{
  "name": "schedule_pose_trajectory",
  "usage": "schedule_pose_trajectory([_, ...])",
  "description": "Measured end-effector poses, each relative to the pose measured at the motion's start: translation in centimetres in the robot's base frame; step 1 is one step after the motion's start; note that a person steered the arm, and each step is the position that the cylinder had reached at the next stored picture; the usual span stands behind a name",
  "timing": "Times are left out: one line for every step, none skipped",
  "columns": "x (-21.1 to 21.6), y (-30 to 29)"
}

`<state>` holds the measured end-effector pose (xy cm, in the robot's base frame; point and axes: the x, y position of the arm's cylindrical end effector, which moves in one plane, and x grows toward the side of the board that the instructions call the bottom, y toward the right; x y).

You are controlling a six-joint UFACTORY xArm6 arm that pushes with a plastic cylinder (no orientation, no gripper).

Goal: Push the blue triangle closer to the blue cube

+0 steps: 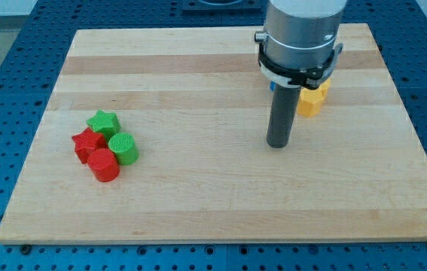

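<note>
My tip [277, 144] rests on the wooden board [198, 211], right of centre. A small sliver of blue [272, 86] shows just left of the rod, under the arm's grey body; I cannot tell which blue block it is or its shape. The rest of the blue blocks is hidden behind the arm. The tip is toward the view's bottom from that blue sliver, apart from it.
A yellow block [311, 100] sits just right of the rod, partly under the arm. At the view's left is a tight cluster: a green star [102, 121], a red star [86, 142], a green cylinder [124, 148] and a red cylinder [105, 165].
</note>
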<state>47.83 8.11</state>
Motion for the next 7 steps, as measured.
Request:
schedule_pose_trajectory([0.0,0.4])
schedule_pose_trajectory([0.0,0.5])
schedule_pose_trajectory([-0.2,0.5])
schedule_pose_trajectory([-0.4,0.5])
schedule_pose_trajectory([-0.4,0.5])
schedule_pose_trajectory([-1.3,0.8])
schedule_pose_trajectory([-2.2,0.8])
